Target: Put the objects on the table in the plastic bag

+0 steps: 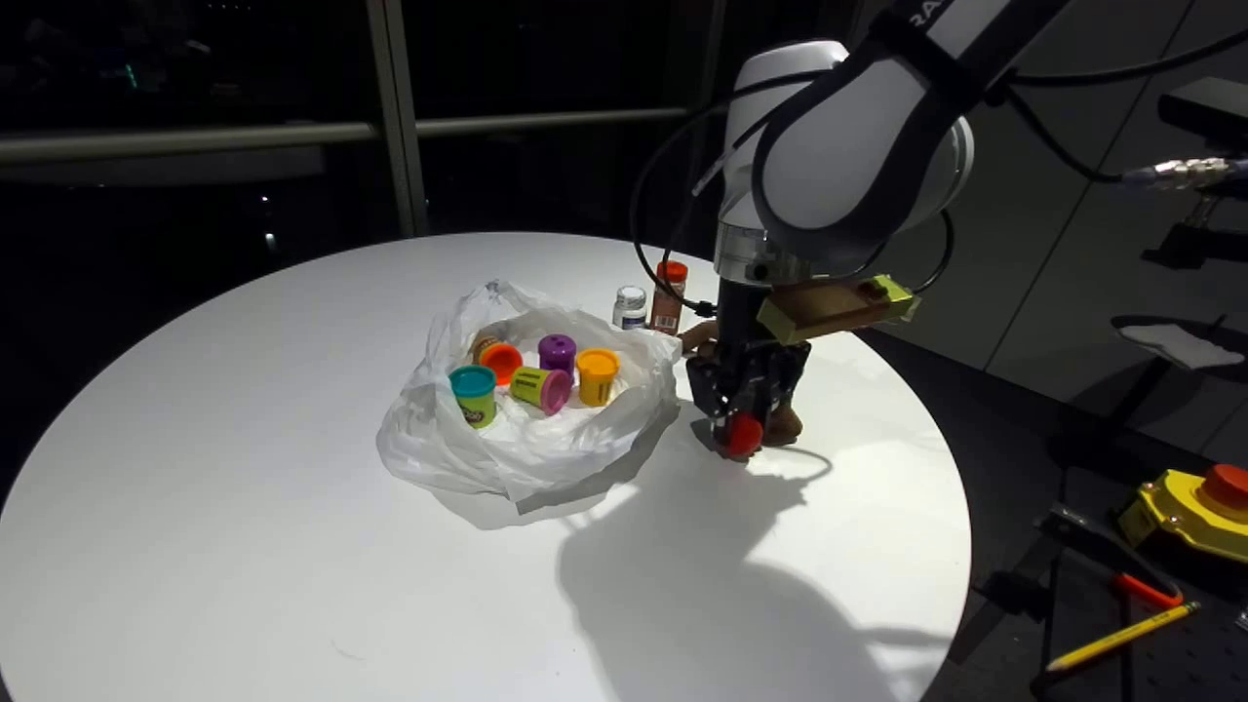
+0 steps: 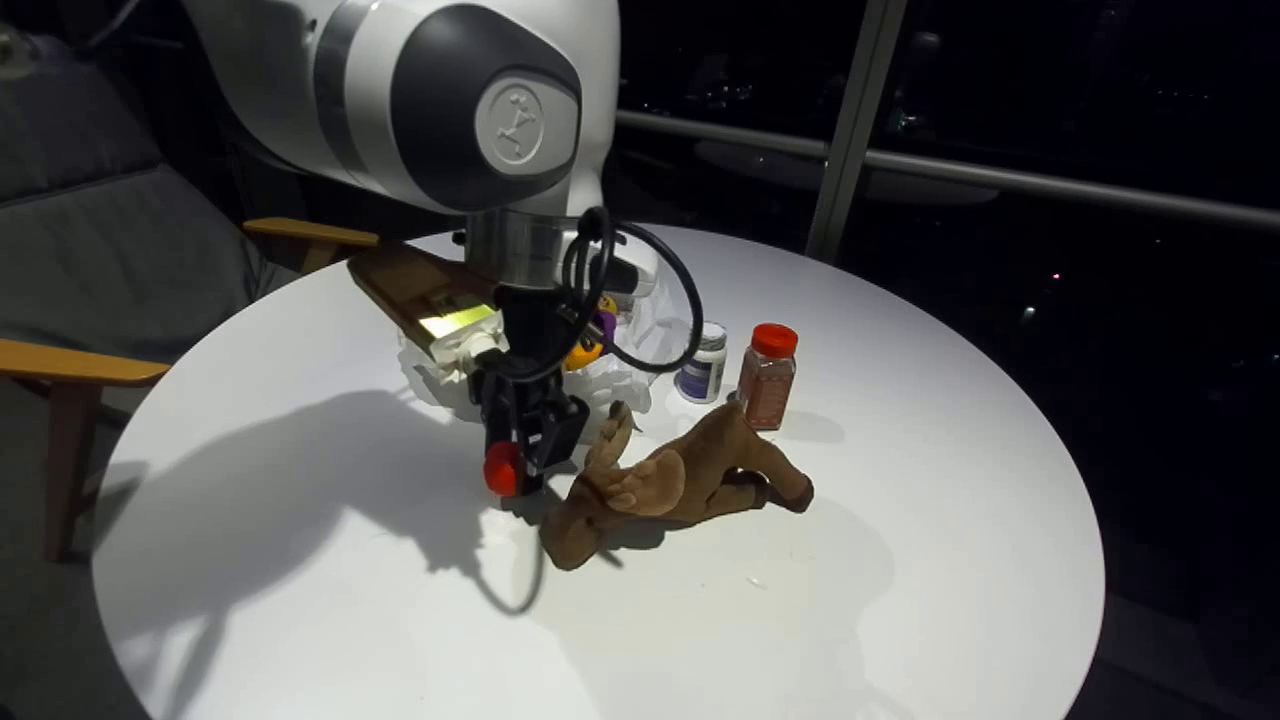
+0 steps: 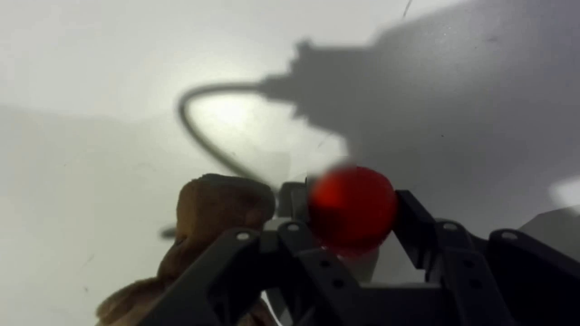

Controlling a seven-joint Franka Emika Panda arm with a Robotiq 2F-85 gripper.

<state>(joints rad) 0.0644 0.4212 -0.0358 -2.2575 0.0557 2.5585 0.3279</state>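
White table stretched wide to its curved edge; my claw gripped a round red object beside a plush animal, near the crinkled plastic bag.

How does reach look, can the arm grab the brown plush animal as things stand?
Probably not as is: the red round thing fills the gap between the fingers. With that let go, likely yes: the brown plush animal lies close beside them on the table, uncovered.
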